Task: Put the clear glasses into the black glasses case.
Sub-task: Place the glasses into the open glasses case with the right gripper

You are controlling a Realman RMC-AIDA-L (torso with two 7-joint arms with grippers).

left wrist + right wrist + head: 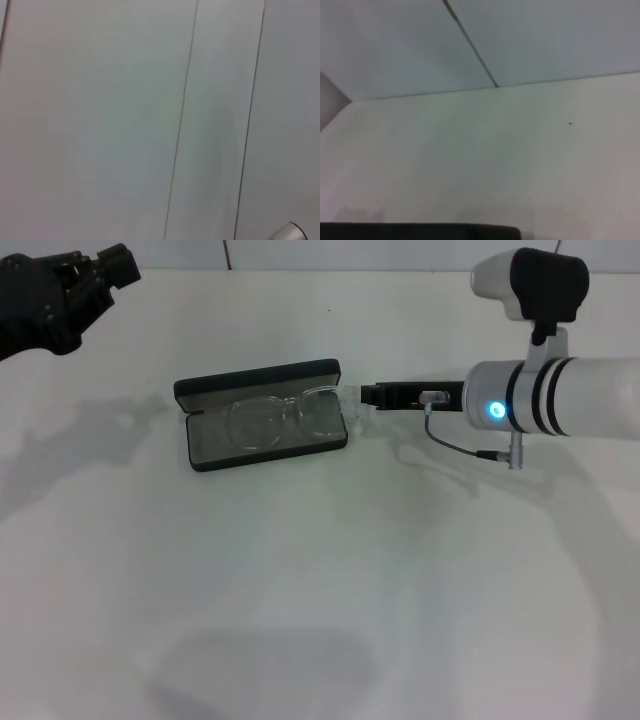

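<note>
The right arm [570,398] is a white cylinder ringed by three black bands, with a round blue light glowing near its wrist end. A white and black camera housing [532,282] sits on a bracket above it. A thin grey cable [455,443] loops under the wrist to the slim black right tool [362,396]. The left tool [60,290] is all black and blocky.

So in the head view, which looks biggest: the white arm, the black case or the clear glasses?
1. White cylindrical right arm, though nearer the camera.
2. Matte black open glasses case.
3. Transparent plastic glasses, held over the case by the right tool.
</note>
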